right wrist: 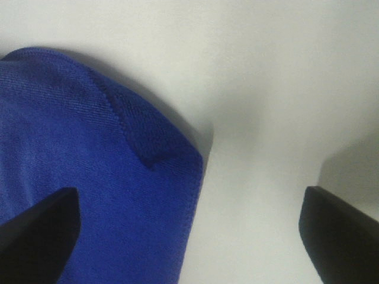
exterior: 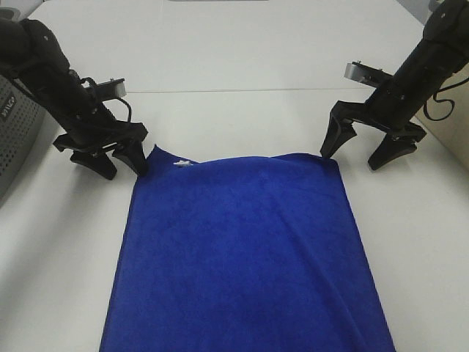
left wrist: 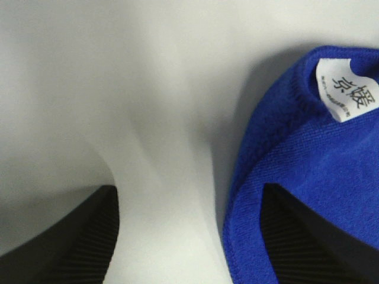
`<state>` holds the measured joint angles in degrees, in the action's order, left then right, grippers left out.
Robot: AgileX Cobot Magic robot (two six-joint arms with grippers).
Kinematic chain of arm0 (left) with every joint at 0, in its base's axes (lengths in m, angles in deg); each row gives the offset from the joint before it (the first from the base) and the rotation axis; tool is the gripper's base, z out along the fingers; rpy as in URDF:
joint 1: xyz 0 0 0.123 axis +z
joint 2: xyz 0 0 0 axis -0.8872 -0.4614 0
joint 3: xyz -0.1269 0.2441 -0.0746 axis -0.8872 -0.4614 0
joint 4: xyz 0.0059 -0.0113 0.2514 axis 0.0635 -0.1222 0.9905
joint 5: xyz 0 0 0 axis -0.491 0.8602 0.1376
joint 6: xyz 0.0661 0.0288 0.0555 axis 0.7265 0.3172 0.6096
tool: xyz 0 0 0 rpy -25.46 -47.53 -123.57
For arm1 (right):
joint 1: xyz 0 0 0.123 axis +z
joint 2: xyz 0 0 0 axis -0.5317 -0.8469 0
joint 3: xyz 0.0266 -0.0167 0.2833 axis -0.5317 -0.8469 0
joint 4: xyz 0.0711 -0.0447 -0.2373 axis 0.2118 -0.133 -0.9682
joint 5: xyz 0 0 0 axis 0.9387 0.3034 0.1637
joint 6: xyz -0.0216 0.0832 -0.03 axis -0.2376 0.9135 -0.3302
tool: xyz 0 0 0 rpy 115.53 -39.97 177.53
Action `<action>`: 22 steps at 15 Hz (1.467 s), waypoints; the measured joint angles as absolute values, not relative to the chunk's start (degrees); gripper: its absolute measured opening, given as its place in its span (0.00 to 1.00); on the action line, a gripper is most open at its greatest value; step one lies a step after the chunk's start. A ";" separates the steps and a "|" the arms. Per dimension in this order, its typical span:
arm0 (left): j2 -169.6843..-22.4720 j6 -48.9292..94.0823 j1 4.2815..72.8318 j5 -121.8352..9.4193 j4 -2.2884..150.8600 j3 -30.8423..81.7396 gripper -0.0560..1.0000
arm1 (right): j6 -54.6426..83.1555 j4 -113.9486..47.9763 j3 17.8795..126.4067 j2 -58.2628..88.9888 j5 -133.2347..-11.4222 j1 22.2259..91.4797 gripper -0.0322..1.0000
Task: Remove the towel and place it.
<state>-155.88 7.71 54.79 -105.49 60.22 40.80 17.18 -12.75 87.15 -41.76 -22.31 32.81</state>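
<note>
The towel [exterior: 245, 257] is a large deep-blue cloth lying flat on the white table, running off the near edge of the exterior view. A small white tag [exterior: 181, 163] sits near its far left corner. My left gripper [exterior: 122, 167] is open at that corner, one finger on the cloth edge and one on bare table; its wrist view shows the towel [left wrist: 308, 160] and printed tag [left wrist: 348, 90]. My right gripper [exterior: 355, 156] is open at the far right corner, straddling the towel's edge [right wrist: 89, 165]. Neither holds anything.
A white table [exterior: 234, 66] with a seam across its middle carries everything. A grey perforated box [exterior: 15, 136] stands at the left edge beside the left arm. A tan surface [exterior: 451, 121] shows at the right edge behind the right arm.
</note>
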 joint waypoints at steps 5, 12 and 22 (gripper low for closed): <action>-155.99 7.71 54.79 -104.81 58.96 40.80 0.67 | 16.72 -11.37 87.32 -43.48 -22.08 32.81 0.97; -155.99 7.83 54.79 -104.52 56.84 40.80 0.67 | 16.72 -10.97 87.32 -43.54 -22.82 32.92 0.97; -157.02 10.23 48.94 -99.71 53.41 41.60 0.64 | 15.52 -9.65 88.24 -44.97 -27.98 40.26 0.91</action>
<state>-157.02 10.23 48.94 -99.71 53.41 41.60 15.52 -9.65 88.24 -44.97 -27.98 40.26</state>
